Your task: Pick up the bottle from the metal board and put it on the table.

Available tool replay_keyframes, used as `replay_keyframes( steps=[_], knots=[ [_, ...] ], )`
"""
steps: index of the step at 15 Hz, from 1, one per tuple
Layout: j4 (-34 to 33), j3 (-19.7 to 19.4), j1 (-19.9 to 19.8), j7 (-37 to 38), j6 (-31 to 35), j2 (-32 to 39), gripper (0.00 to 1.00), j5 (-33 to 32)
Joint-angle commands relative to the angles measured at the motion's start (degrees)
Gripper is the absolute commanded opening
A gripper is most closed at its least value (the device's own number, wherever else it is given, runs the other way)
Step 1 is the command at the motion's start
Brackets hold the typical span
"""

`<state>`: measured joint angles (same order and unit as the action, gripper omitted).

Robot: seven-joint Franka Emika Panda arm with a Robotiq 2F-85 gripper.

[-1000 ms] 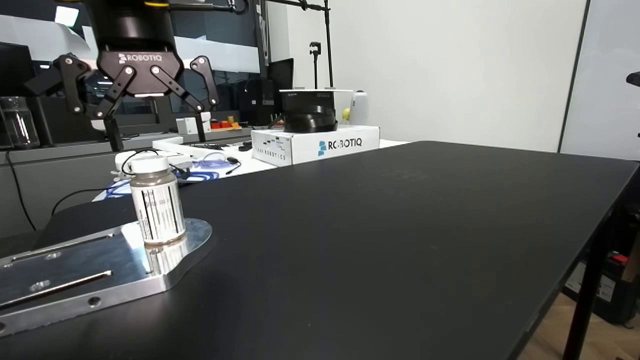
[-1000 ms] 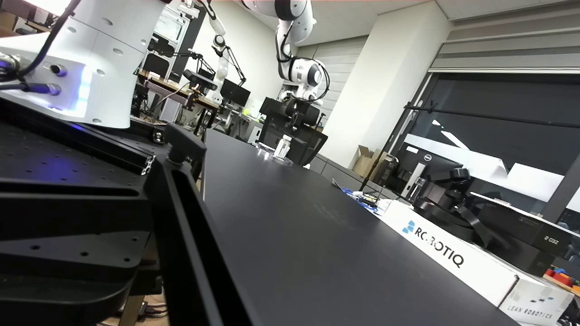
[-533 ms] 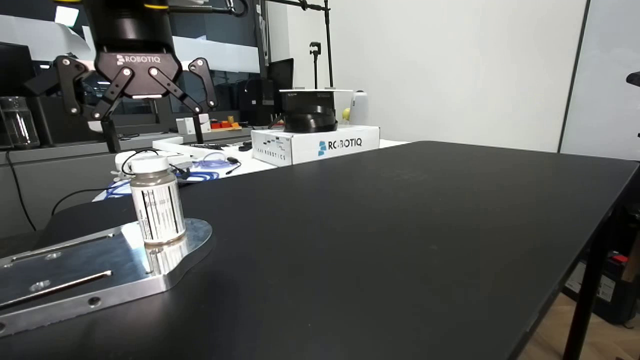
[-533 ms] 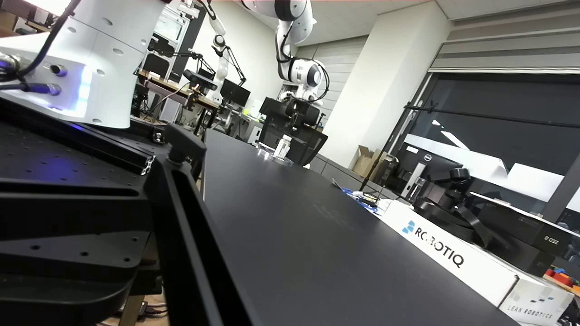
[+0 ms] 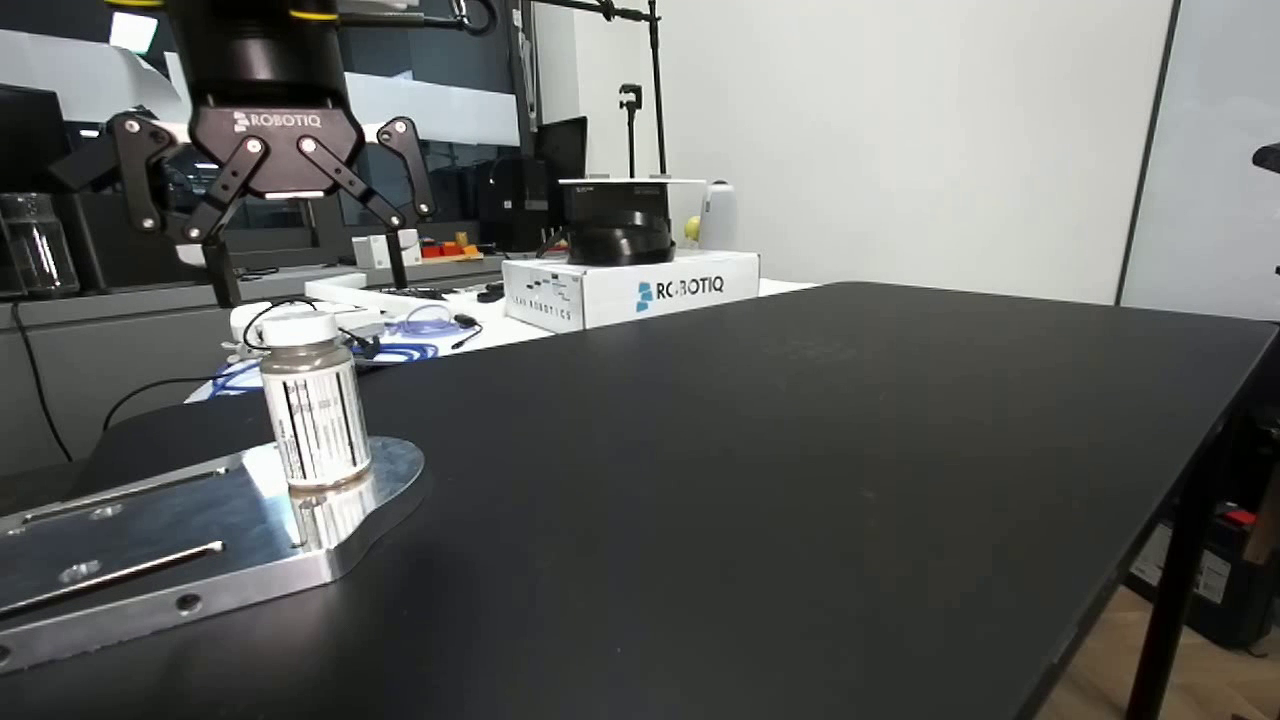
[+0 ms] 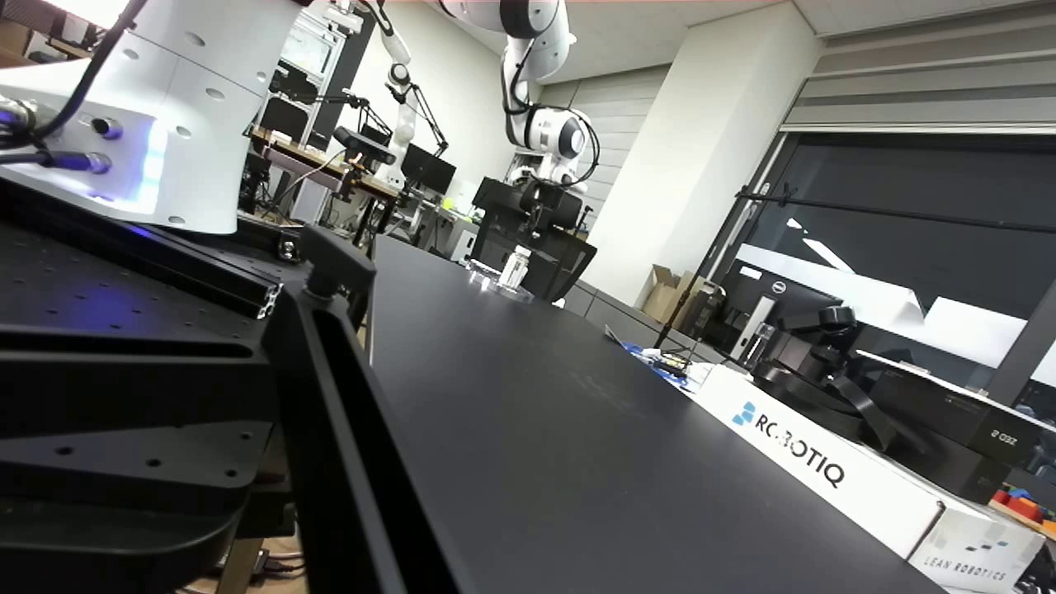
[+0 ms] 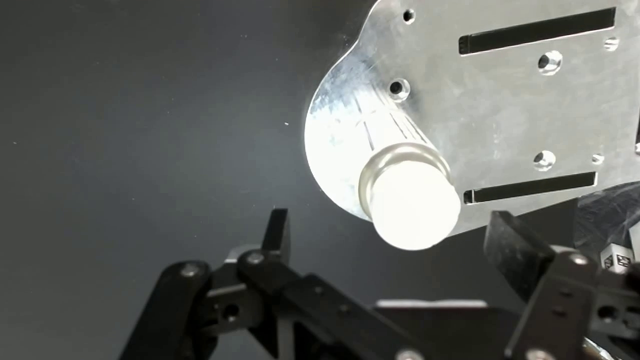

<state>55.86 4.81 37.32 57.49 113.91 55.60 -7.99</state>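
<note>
The bottle stands upright on the rounded end of the metal board. It has a white cap and a printed label. In an exterior view the bottle and board look small at the table's far end. My gripper is open and empty, its fingertips just above cap height in the picture. In the wrist view the gripper's fingers are wide apart, with the bottle's white cap showing between and ahead of them, touching neither. The board lies behind it. The black table carries the board.
A white Robotiq box with a black device on top stands beyond the table's edge. Blue cables and white parts lie near it. The robot base is at the table's side.
My gripper has shifted very slightly left and down in an exterior view, and is almost still over the last half second. The bottle and board have not moved.
</note>
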Motion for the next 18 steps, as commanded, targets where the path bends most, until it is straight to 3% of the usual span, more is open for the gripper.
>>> replay_keyframes(
  steps=[1,9,10,11,15,18],
  knots=[
    [0.07,0.06,0.09,-0.20,1.22,0.20,1.00,-0.09],
    [-0.30,-0.09,0.57,-0.52,4.51,2.34,1.00,-0.28],
    [-0.34,-0.30,0.71,-0.45,5.09,2.59,0.75,-0.54],
    [-0.37,-0.41,0.80,-0.40,5.33,2.73,0.74,-0.68],
    [-0.36,-0.54,0.91,-0.41,6.32,2.97,0.45,-0.86],
    [-0.12,-0.36,0.91,-0.73,6.37,2.53,0.30,-0.82]
  ],
)
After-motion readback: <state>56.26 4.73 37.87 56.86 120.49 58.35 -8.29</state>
